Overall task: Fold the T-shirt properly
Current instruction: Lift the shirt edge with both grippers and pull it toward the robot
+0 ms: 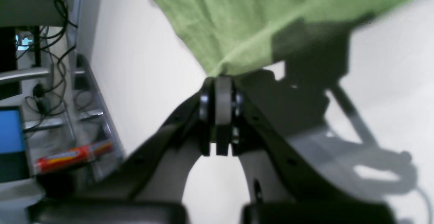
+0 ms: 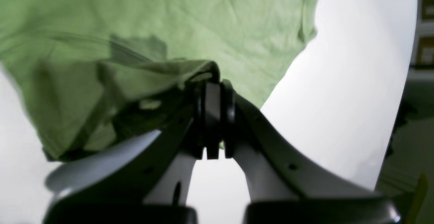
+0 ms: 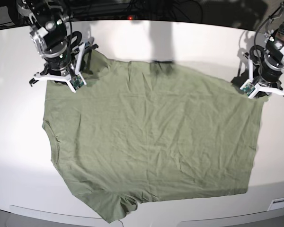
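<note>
The green T-shirt (image 3: 151, 142) lies spread on the white table (image 3: 19, 142), its hem toward the right of the base view and its sleeves toward the left. My right gripper (image 3: 62, 78) is at the far left part of the shirt, by the far sleeve. In the right wrist view it (image 2: 215, 81) is shut on a raised fold of the cloth (image 2: 203, 20). My left gripper (image 3: 261, 92) is at the shirt's far right corner. In the left wrist view it (image 1: 222, 81) is shut on that corner of the cloth (image 1: 237, 20).
The table's front edge (image 3: 146, 222) runs along the bottom of the base view. Beyond the table's side in the left wrist view stand a metal rack with cables (image 1: 51, 64), a red-orange tube (image 1: 74, 154) and a blue screen (image 1: 12, 129).
</note>
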`<state>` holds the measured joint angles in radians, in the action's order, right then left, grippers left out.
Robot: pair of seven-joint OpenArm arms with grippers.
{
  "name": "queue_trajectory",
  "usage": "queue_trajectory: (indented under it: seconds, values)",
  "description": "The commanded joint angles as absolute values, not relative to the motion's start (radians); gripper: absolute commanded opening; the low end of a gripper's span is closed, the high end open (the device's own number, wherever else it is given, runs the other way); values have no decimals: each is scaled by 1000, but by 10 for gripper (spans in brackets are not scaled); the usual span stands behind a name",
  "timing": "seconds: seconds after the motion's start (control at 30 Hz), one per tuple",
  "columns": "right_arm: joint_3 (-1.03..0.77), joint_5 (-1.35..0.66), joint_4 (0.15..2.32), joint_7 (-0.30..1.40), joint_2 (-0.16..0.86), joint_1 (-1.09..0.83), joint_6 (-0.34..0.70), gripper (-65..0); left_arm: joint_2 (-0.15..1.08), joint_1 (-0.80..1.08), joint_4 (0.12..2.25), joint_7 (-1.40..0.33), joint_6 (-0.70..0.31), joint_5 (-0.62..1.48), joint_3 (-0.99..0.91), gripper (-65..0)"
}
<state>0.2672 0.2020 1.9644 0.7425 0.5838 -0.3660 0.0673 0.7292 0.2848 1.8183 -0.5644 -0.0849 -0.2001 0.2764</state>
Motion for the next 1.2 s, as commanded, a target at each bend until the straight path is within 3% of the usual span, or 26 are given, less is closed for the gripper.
queue_trajectory:
  seconds: [0.0, 0.4, 1.17]
  values:
    - [259, 216, 1967, 720, 590, -343, 58, -650, 733, 276, 1832, -549, -71, -209, 268, -650]
    - [259, 200, 1845, 712, 574, -207, 108, -650, 712, 218, 1805, -522, -70, -233, 268, -650]
    - [259, 129, 1745, 677, 573, 31, 120, -650, 623, -3, 1509, -425, -70, -189, 268, -650]
